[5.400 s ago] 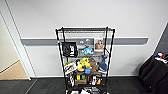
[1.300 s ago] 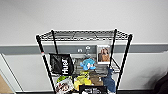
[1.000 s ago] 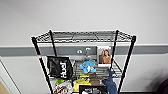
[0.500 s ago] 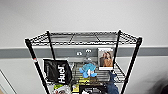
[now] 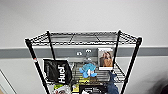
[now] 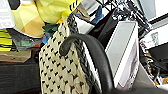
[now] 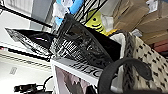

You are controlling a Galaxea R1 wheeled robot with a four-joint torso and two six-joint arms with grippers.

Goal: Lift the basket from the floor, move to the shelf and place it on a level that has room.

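Observation:
The shelf (image 5: 82, 40) is a black wire rack right in front of me against a white wall. Its top level (image 5: 82, 38) is a bare grey grid. The tier below carries a black bag (image 5: 58, 71), a blue plush (image 5: 87, 70) and a photo card (image 5: 105, 59). The cream woven basket (image 6: 62, 75) hangs off the floor beside the rack's lower things. My left gripper (image 6: 110, 90) holds one dark loop handle (image 6: 87, 45). My right gripper (image 7: 106, 90) holds the basket (image 7: 150, 57) by the other handle (image 7: 125, 63). A white book (image 7: 75, 67) and a black bag (image 7: 82, 45) lie inside.
A yellow plush (image 6: 47, 12) and brown cardboard boxes (image 7: 135, 15) crowd the rack's lower tiers close to the basket. A grey rail (image 5: 15, 53) runs along the wall behind the rack.
The whole picture has shifted: the camera has come closer to the rack, so the rack looks larger and its top tier sits lower in view.

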